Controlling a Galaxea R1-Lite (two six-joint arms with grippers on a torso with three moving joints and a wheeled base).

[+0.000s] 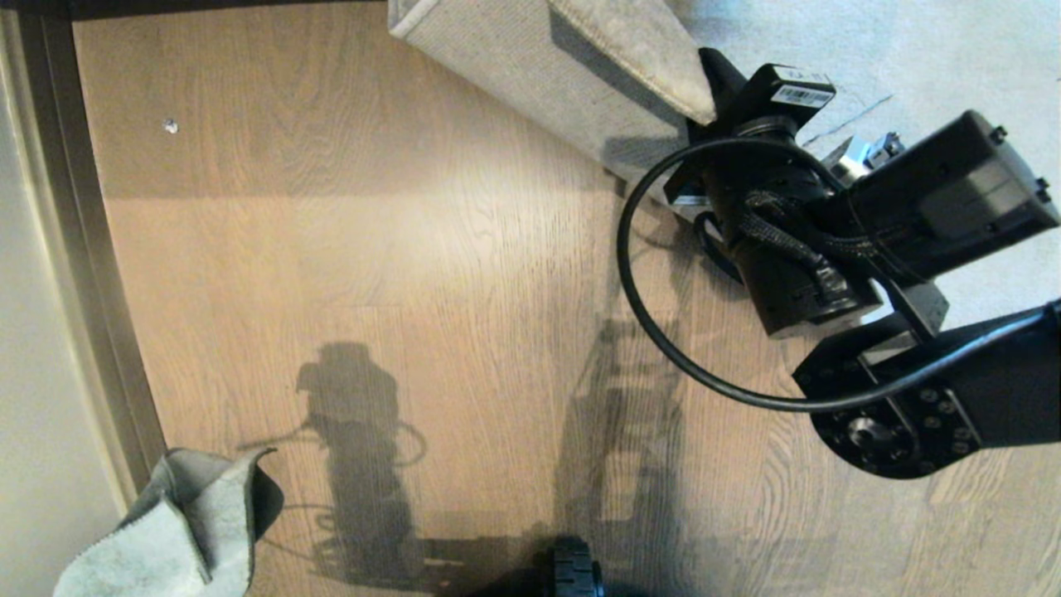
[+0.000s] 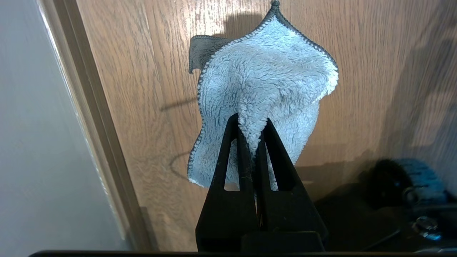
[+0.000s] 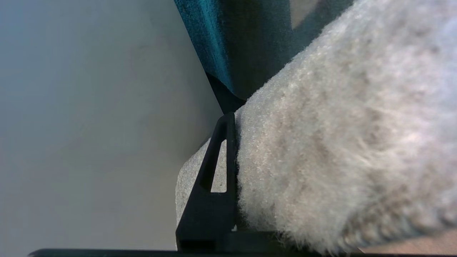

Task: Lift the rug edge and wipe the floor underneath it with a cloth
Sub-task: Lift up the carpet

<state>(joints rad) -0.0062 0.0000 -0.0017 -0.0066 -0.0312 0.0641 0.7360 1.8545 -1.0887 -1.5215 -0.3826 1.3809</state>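
Right jaws clamping rug edge (image 3: pixel 321 160), backing shown only overhead, left jaws pinching cloth (image 2: pixel 264 82)

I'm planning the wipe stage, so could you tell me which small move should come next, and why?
Probably carry the pale grey fluffy cloth, pinched in the left gripper, toward the bare wood-grain floor; the right gripper already holds the pale grey rug edge up, beige backing showing.

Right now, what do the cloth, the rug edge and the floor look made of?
Cloth: fluffy pale pile, likely microfibre, with dark stitched edging.
Rug edge: short mottled grey pile over woven beige backing; fibre unclear.
Floor: light brown wood-grain planks, low sheen; real wood or laminate, cannot tell.
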